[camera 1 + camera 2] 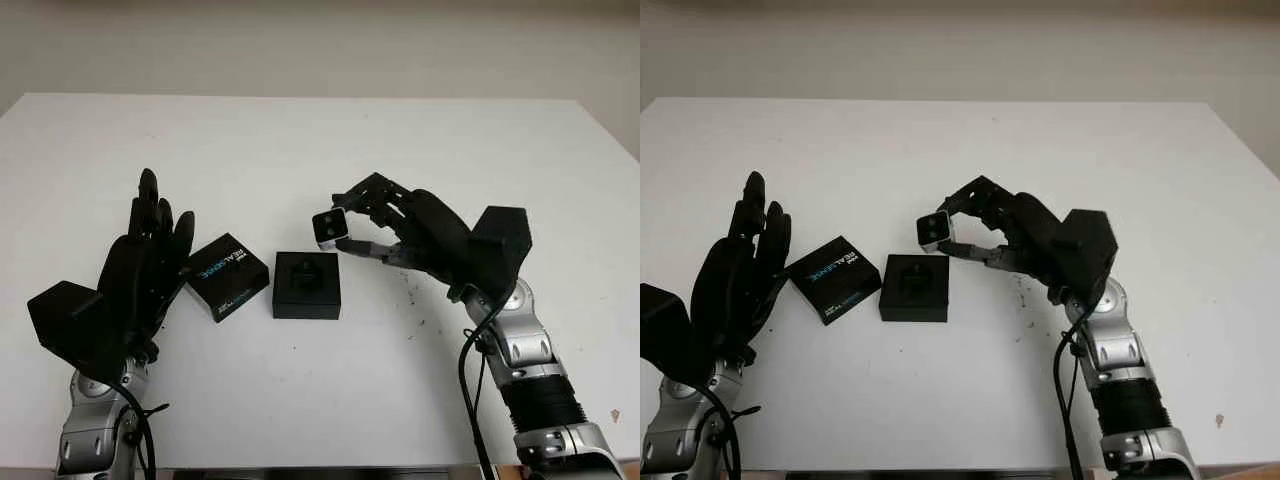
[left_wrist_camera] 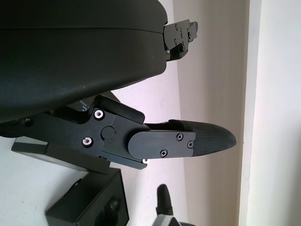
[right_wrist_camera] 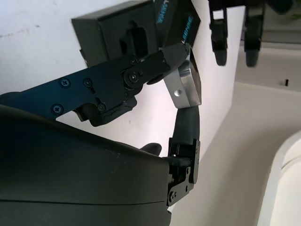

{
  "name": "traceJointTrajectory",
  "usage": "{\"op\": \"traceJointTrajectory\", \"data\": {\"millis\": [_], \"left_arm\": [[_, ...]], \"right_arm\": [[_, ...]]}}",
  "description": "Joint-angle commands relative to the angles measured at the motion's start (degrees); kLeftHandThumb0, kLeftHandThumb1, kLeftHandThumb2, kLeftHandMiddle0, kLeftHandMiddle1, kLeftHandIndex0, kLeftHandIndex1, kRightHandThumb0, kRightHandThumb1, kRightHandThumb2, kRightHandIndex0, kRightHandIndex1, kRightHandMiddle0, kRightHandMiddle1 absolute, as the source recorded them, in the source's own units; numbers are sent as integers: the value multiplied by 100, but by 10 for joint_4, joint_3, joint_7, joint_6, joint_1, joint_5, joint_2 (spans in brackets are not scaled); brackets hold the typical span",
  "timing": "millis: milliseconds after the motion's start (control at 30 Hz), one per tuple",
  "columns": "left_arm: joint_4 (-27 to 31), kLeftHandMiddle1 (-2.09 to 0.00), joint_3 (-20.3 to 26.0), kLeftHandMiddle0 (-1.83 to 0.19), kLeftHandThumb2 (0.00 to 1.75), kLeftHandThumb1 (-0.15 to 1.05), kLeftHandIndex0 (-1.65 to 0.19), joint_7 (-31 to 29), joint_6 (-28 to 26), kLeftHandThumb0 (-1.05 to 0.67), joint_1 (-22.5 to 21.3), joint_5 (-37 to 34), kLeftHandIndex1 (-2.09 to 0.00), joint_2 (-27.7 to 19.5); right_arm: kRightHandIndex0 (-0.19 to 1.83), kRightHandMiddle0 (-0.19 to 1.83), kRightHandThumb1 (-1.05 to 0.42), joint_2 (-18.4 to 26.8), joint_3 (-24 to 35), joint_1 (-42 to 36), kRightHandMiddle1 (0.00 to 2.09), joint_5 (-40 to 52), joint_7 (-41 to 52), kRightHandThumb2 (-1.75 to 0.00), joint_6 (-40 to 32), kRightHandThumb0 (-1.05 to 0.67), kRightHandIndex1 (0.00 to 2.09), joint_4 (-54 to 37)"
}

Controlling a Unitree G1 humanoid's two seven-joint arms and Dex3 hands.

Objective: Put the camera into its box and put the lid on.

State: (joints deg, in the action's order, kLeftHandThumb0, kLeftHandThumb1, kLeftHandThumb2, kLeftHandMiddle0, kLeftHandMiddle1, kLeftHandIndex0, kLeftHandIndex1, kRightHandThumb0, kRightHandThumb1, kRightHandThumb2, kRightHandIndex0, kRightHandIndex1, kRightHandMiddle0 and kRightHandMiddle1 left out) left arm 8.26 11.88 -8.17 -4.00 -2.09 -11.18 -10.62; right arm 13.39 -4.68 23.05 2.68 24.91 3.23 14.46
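My right hand [image 1: 345,228] is shut on a small silver camera [image 1: 329,228], pinched between fingertips and held in the air just right of and above the open black box [image 1: 307,285]. The box sits on the white table [image 1: 300,140] with a moulded recess showing inside. Its black lid [image 1: 227,276], printed with blue and white lettering, lies flat just left of the box. My left hand [image 1: 150,245] is open, upright beside the lid's left edge. In the right wrist view the camera [image 3: 187,87] is gripped between fingers, with the box [image 3: 117,35] beyond it.
The white table stretches wide behind and to both sides of the objects. A few small dark specks [image 1: 412,298] mark the surface under my right hand. The table's front edge runs along the bottom of the head views.
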Motion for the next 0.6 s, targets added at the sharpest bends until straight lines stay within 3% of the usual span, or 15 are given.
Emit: {"op": "traceJointTrajectory", "data": {"millis": [0,567], "left_arm": [[9,0,-2,19,42,105,19,0,3,-71,3,0,0,3],[11,0,-1,19,43,105,19,2,2,-69,7,-1,0,5]], "right_arm": [[-1,35,-104,-9,-6,-8,182,-6,-9,-7,9,-44,77,-12],[-2,30,-104,-52,-23,-41,179,-21,-44,-7,15,-42,74,8]]}}
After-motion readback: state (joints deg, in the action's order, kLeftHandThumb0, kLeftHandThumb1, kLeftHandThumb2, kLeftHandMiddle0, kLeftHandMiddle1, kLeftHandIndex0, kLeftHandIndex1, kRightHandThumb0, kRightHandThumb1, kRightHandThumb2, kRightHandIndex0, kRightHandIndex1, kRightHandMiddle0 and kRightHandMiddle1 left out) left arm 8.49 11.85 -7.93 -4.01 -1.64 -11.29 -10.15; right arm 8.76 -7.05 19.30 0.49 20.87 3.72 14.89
